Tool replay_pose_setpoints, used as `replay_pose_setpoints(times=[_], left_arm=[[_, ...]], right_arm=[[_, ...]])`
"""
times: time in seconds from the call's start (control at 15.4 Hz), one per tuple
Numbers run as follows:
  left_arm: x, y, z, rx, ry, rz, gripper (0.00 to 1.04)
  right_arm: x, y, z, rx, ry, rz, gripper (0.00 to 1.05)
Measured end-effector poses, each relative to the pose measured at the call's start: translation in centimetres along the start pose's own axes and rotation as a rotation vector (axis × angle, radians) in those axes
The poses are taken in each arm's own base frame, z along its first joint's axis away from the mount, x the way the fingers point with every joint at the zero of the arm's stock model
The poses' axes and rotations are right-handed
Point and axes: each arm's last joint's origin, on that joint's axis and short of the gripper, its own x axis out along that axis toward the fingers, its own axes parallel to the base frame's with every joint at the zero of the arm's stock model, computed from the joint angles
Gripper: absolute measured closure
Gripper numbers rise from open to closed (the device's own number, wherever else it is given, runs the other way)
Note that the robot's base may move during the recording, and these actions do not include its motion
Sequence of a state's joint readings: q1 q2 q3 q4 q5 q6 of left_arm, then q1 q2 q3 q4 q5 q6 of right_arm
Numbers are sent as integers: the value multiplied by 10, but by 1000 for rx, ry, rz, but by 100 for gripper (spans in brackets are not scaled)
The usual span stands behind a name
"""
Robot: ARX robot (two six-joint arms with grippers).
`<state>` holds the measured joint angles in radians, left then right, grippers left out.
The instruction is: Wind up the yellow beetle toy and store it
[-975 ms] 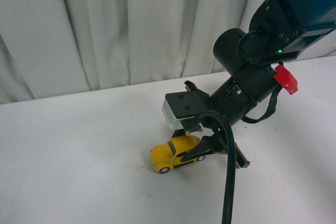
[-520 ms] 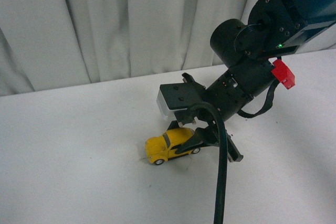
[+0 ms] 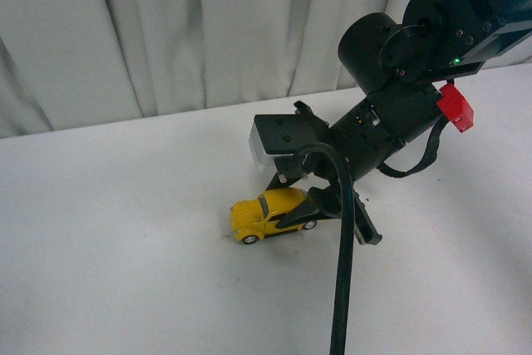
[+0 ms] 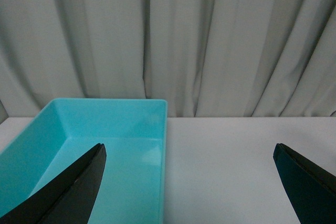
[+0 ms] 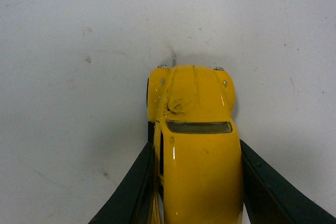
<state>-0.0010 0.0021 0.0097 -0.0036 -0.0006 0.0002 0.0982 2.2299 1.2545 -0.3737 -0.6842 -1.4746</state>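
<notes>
1. Your right gripper (image 5: 197, 145) is pinching the yellow beetle toy (image 3: 264, 214). One black finger (image 5: 134, 187) presses on each side of the toy's body, over the doors.
2. The toy's rounded nose sticks out past the fingertips, pointing away from the wrist. Its back part is between the fingers, and the end of it goes out of the wrist picture.
3. In the front view the toy's wheels are down on the white table (image 3: 116, 247), and the right gripper reaches down to it at a slant.
4. The bonnet of the toy has a small dark scratch (image 5: 176, 106) just in front of the dark windscreen. I can read no brand or letters on the body.
5. A red tag (image 3: 455, 107) hangs on the right arm above the gripper. Any writing on it is too small to read. A small green light (image 3: 455, 61) is lit close above the tag.
6. A thick black cable (image 3: 341, 288) runs down from the right gripper in front of the camera.
7. Your left gripper (image 4: 190, 150) is spread wide and holds nothing.
8. A turquoise box (image 4: 110, 119) lies on the table ahead of the left gripper. One finger (image 4: 73, 187) hides part of it.
9. A grey-white curtain (image 4: 210, 40) hangs behind the table.
</notes>
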Motion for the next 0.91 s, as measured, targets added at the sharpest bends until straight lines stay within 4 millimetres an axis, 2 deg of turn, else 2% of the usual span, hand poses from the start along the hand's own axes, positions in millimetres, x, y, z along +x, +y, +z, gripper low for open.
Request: replay_pose_setpoints(times=[0.45, 0.91], left_arm=[[0, 0, 0, 0, 0, 0, 7], [0, 0, 0, 0, 0, 0, 7]], right_arm=[[-4, 10, -4, 16, 13, -9, 66], [-20, 29, -21, 73, 22, -22, 66]])
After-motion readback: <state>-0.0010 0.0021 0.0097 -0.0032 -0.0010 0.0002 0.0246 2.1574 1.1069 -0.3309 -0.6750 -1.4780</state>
